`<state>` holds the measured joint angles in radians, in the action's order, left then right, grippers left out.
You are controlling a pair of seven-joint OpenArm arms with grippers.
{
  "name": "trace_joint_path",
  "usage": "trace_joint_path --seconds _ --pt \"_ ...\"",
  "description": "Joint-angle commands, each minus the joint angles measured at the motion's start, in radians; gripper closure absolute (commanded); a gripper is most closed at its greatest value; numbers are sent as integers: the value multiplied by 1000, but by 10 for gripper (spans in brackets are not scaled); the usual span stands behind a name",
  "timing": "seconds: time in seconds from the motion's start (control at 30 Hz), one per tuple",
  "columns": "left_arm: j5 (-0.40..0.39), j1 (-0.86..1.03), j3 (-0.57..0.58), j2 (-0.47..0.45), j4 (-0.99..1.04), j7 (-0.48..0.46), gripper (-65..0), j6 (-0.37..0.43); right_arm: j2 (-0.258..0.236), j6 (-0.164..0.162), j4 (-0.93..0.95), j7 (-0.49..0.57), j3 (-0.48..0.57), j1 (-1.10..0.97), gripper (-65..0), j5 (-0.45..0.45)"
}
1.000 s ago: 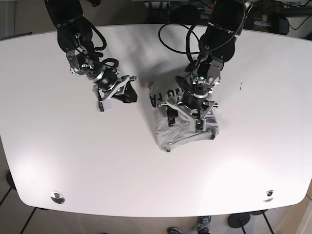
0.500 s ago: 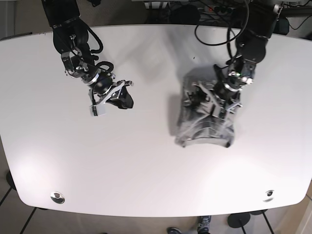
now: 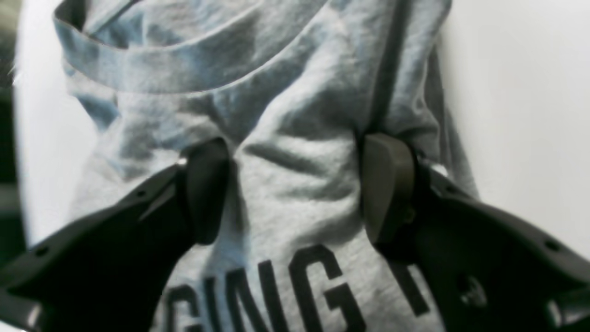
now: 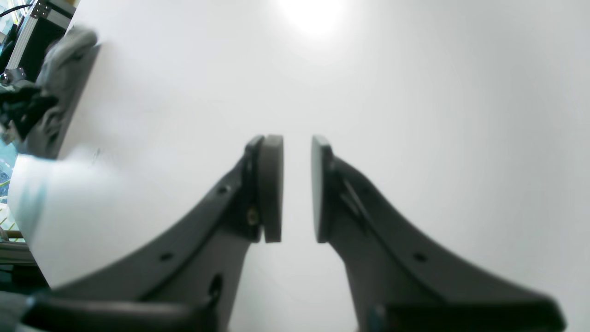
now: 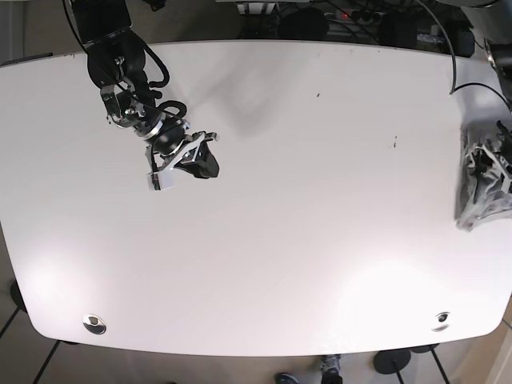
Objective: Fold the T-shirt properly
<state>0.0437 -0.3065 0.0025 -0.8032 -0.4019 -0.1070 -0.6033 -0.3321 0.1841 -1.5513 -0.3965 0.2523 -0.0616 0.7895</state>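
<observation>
The grey T-shirt with black lettering lies bunched in a folded bundle at the table's far right edge. My left gripper sits on top of it. In the left wrist view the left gripper is open wide, with wrinkled T-shirt cloth spread between its fingers. My right gripper hovers over bare table at the upper left, far from the shirt. In its own view the right gripper shows only a narrow gap between the pads, with nothing in it.
The white table has round fittings near its front corners. Cables and dark equipment sit beyond the far edge. The shirt partly overhangs the table's right edge.
The left arm has swept from the table's middle to the far right edge, carrying the shirt bundle along. The right arm has barely moved.
</observation>
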Motion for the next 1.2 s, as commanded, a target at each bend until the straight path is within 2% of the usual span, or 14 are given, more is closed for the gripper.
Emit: trace_joint_path --seconds 0.03,0.17,0.27,0.4,0.43,0.5,0.63,0.8,0.93,1.0,1.03,1.07,1.1,1.2 --pt "115 80 7 -45 16 134 -408 -7 -6 13 -24 24 -8 15 -95 6" --pt "51 115 4 -103 14 134 -408 -95 -6 13 -25 29 -8 16 -95 6" --pt "25 115 4 -140 -41 148 -397 -95 18 13 -25 28 -5 15 -95 6" --pt "23 175 -65 -146 -295 339 -294 -95 23 13 -25 28 -6 15 -95 6" --pt "23 247 -147 -143 -434 412 -286 -95 21 13 -25 26 -6 13 -95 6" --pt "23 355 -286 -127 -627 471 -287 -95 20 13 -25 26 -6 13 -95 5" --pt "31 468 -460 32 -984 539 -290 -95 -2 13 -27 26 -1 12 -94 5" --pt "34 465 -457 278 -1302 643 -433 -95 -43 13 -41 28 -6 3 -100 5" --pt "34 419 -457 540 -1474 718 -451 -95 -108 13 -111 29 -9 -56 -119 5" --pt "34 418 -457 634 -1492 718 -453 -95 -115 13 -114 29 -9 -59 -211 5" --pt "34 418 -454 703 -1492 715 -453 -56 -121 13 -114 29 -9 -57 -311 3" --pt "34 418 -450 744 -1492 715 -453 -27 -121 13 -113 29 -9 -53 -368 -5" --pt "34 418 -442 798 -1492 715 -453 15 -115 13 -113 29 -8 -47 -445 -57" --pt "32 424 -421 868 -1489 715 -449 53 -65 13 -111 21 -6 13 -526 -218"
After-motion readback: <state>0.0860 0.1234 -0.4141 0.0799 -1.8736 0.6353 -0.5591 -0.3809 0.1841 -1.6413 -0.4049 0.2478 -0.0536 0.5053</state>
